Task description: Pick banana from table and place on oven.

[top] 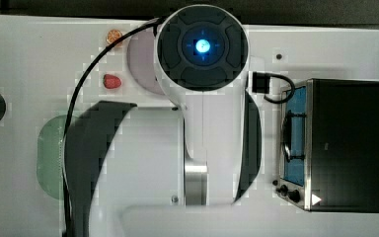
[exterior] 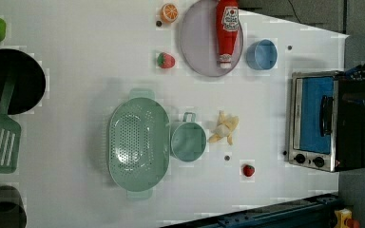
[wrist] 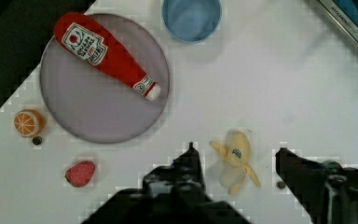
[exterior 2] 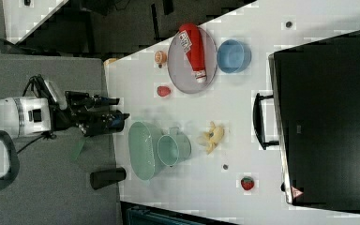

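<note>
Background and room. In the right view, grey floor [exterior 2: 51, 187] is lying beyond the white table [exterior 2: 243, 108], filling the frame from 7 to 10 o'clock; a darker zone holding black furniture legs [exterior 2: 91, 28] is sitting at 11 to 12 o'clock. In the left view, a grey surface [exterior: 361, 199] is occupying 3 to 5 o'clock, and a blue frame rail [exterior: 275, 216] is running along 6 o'clock. Lighting is appearing even, and shadows on the white surface are showing soft edges.
</note>
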You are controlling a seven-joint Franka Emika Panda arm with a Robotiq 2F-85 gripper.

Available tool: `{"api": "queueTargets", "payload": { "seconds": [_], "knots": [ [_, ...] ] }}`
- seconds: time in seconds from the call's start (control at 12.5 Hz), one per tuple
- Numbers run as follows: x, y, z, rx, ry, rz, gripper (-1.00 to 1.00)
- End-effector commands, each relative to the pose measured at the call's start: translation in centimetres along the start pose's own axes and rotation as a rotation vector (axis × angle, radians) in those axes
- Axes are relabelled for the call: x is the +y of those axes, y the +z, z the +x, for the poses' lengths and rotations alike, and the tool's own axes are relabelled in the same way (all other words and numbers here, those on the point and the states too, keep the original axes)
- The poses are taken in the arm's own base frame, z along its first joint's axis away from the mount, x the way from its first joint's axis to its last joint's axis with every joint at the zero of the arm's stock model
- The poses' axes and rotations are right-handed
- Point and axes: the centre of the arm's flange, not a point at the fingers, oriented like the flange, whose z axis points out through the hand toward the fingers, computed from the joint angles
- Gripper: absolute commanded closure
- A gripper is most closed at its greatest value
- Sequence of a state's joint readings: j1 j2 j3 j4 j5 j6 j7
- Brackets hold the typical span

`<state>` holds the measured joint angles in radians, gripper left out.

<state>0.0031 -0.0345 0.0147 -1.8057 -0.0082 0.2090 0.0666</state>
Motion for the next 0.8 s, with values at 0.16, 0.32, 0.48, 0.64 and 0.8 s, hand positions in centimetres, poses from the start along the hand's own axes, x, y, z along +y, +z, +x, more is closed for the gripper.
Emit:
{"api": "queueTargets", "payload": {
  "seconds": [0.16,0.32,0.48,0.64,0.8],
  "knots": [
    [11.8,-5.6,-8.3,-0.007,-0.016,-0.018,-0.81],
    [11.8,-5.4,-8.3,-0.010,-0.016,-0.021,-1.00],
    [11.3,-4.2,-7.9,-0.021,-0.018,-0.031,-1.00],
    [10.2,-1.5,-7.0,-0.036,-0.023,-0.043,-1.00],
    [8.6,2.4,-5.6,-0.040,-0.027,-0.043,-1.00]
  ]
}}
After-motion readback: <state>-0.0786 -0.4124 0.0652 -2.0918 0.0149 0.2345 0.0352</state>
